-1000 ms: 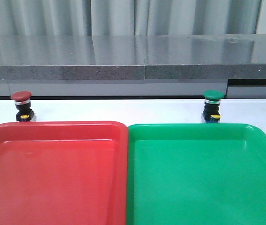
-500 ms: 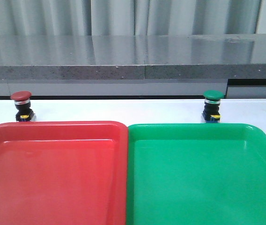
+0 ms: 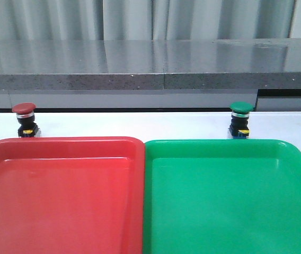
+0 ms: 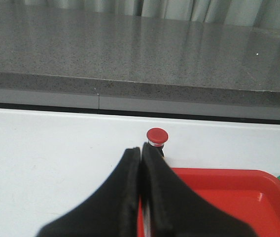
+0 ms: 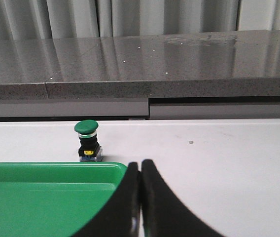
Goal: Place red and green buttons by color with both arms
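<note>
Front view: the red button (image 3: 24, 119) stands upright on the table (image 3: 140, 124) just behind the red tray (image 3: 60, 145); the green button (image 3: 241, 120) stands just behind the green tray (image 3: 230, 145). No arm shows here.

Left wrist view: the left gripper (image 4: 141, 153) has its 2 fingers pressed together, holding nothing; the red button sits just beyond the tips, seemingly untouched.

Right wrist view: the right gripper (image 5: 140, 165) is likewise closed and empty; the green button stands beyond it, off to one side, apart.

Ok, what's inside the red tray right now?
Nothing that shows: the visible part of the red tray is bare. The red button stands on the white table behind its far rim. The tray's near end is out of frame.
</note>
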Controlling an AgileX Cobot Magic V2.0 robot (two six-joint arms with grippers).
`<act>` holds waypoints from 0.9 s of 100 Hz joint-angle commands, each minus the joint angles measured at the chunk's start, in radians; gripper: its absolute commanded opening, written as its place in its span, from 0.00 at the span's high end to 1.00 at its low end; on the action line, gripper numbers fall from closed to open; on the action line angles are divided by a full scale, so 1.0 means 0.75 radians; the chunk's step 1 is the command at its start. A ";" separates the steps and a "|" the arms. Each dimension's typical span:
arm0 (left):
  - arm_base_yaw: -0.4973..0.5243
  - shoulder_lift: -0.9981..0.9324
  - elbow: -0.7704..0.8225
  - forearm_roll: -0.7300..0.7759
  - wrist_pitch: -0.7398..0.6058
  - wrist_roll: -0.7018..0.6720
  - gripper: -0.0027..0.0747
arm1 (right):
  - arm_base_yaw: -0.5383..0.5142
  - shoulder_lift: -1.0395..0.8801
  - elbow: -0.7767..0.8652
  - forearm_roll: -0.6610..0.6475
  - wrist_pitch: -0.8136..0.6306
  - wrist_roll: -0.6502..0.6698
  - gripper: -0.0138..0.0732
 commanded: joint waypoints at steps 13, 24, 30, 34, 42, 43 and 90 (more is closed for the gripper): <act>-0.004 0.300 -0.325 -0.016 0.168 -0.016 0.99 | 0.003 -0.029 -0.020 -0.012 -0.117 0.002 0.91; -0.004 0.418 -0.432 -0.016 0.321 -0.016 0.99 | 0.003 -0.029 -0.020 -0.012 -0.117 0.002 0.91; -0.004 0.469 -0.471 -0.016 0.374 -0.016 0.99 | 0.003 -0.029 -0.020 -0.012 -0.117 0.002 0.91; -0.004 0.507 -0.482 -0.016 0.394 -0.010 0.99 | 0.003 -0.029 -0.020 -0.012 -0.117 0.002 0.91; -0.004 0.546 -0.488 -0.016 0.399 -0.010 0.99 | 0.003 -0.029 -0.020 -0.012 -0.117 0.002 0.91; -0.004 0.552 -0.488 -0.016 0.399 -0.010 0.99 | 0.003 -0.029 -0.020 -0.012 -0.117 0.002 0.91; -0.004 0.588 -0.488 -0.013 0.412 -0.010 0.37 | 0.003 -0.029 -0.020 -0.012 -0.117 0.002 0.91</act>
